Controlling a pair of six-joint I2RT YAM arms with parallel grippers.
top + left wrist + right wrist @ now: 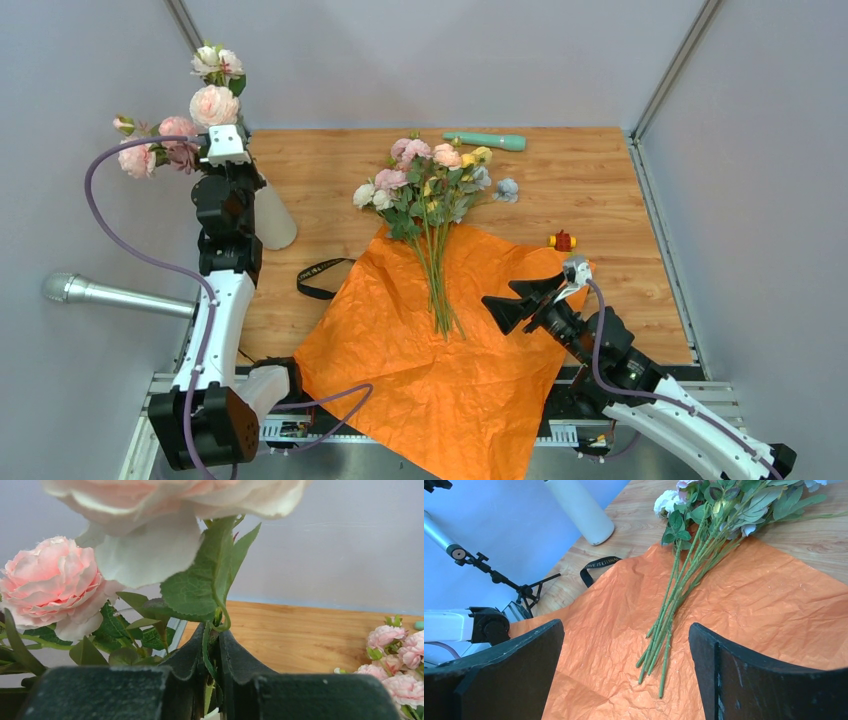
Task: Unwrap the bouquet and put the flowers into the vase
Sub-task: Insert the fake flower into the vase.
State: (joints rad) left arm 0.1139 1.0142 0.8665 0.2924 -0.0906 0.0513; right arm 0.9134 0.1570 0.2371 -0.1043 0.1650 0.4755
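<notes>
My left gripper (222,140) is at the top of the off-white vase (275,215), which leans at the table's left edge, with pink and white flowers (213,105) rising above it. In the left wrist view the left gripper (218,635) has its jaws a narrow slit apart with a green stem (206,650) between them; I cannot tell whether they press it. The remaining flowers (430,180) lie with their stems (674,610) on the unfolded orange paper (440,370). My right gripper (530,300) hovers open to the right of the stem ends, its fingers (744,670) empty.
The black strap (322,275) lies left of the paper. A teal wand (487,141) lies at the back. A pale blue loose bloom (507,189) and small toy blocks (563,241) are right of the flowers. A grey metal tube (110,295) juts in from the left.
</notes>
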